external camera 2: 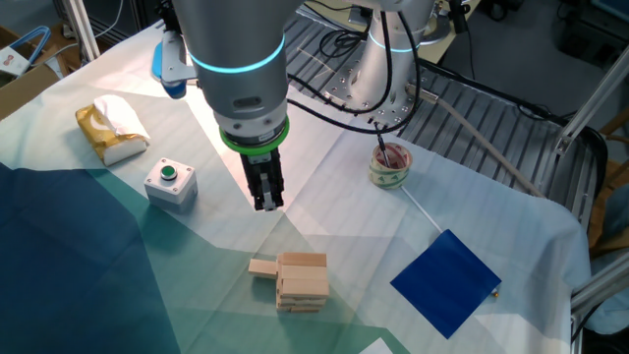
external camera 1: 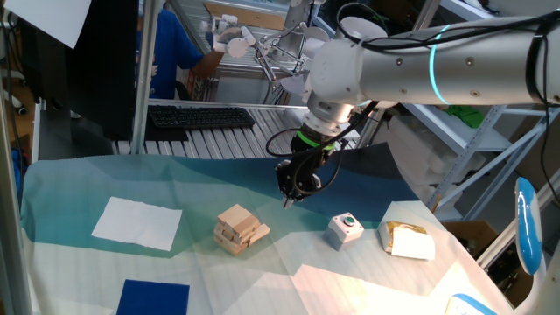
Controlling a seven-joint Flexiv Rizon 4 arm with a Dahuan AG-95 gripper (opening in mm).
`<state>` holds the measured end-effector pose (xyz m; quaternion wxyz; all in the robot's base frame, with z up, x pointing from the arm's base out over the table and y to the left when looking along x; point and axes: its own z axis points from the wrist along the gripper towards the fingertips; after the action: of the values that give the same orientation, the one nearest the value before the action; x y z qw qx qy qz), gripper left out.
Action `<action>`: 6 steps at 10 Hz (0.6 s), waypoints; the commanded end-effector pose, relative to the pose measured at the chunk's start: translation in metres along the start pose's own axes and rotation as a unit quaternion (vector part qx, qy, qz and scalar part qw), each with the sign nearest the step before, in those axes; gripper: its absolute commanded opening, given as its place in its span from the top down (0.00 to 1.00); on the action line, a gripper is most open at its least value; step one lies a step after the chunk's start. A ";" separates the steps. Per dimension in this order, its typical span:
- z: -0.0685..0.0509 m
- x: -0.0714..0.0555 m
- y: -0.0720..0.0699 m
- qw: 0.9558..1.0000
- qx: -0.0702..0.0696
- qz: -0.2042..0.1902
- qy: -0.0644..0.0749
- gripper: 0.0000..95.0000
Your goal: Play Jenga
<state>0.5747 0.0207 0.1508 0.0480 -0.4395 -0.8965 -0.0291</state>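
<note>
Jenga (external camera 2: pixel 301 281) stack: light, rigid, easily toppled; grip the protruding block (external camera 2: pixel 262 267) by its sides; fingers (external camera 2: pixel 266 200) hover together, empty.

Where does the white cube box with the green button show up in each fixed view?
One fixed view: white cube box with the green button, right of centre, between the tan wooden block stack and the packet.
The other fixed view: left side, above-left of the stack.
Shared landmark: the stack.

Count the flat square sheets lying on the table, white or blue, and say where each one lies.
2. The white sheet lies left of the Jenga stack in one fixed view. The blue sheet lies right of the stack in the other fixed view. Others may be out of frame.
</note>
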 end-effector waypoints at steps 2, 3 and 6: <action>0.003 -0.006 0.011 1.000 0.001 0.002 0.004 1.00; 0.004 -0.007 0.015 1.000 0.001 0.002 0.003 1.00; 0.005 -0.014 0.023 1.000 0.001 0.004 0.004 1.00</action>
<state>0.5998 0.0238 0.1453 0.0509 -0.4428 -0.8947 -0.0298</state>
